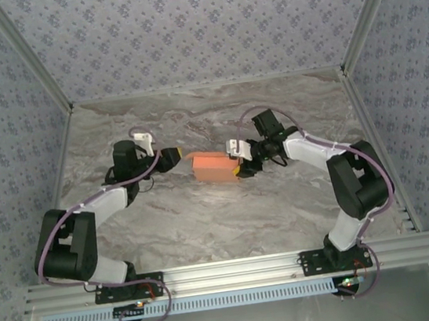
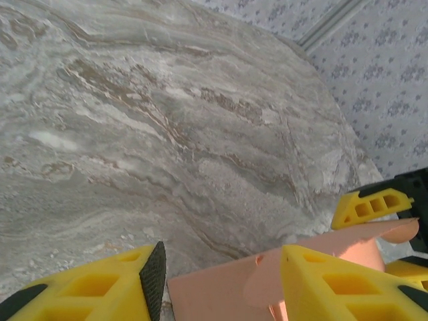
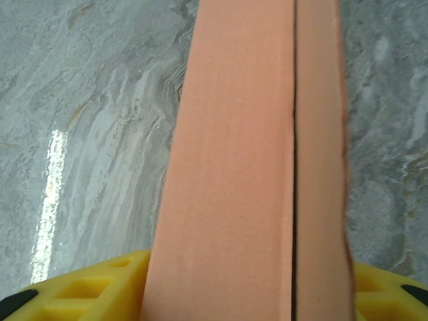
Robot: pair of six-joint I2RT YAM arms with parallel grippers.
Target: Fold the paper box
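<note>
The paper box [image 1: 214, 166] lies on the surface [image 1: 207, 225] at the centre of the overhead frame, between the left tool [image 1: 175, 158] and the right tool [image 1: 239, 167]. It has the form of a flat-sided rectangular body, not a flat sheet. In the right wrist view the box runs from the bottom edge to the top of the frame as one long panel. A narrow dark seam [image 3: 295, 167] right of centre marks where a second panel meets it; this seam is judged to be closed but not locked. In the left wrist view the end of the box at the bottom of the frame is unfinished: a rounded tab [image 2: 264, 291] and a broad flap [image 2: 381, 235] lie spread out, not tucked. The left tool has its jaws apart just short of this open end. A thin strip of surface shows beside the pad of its lower-left finger [image 2: 152, 277], so it clamps nothing. The right tool has a yellow finger [image 3: 87, 287] on each side of the box at the bottom of its frame. The box hides their inner faces, so it cannot be told whether they press on it. Assessment: the body is formed and the task is roughly at its middle. Remaining steps: fold in the end flaps, insert the tab, and check the opposite end, which the pictures do not show clearly.
</note>
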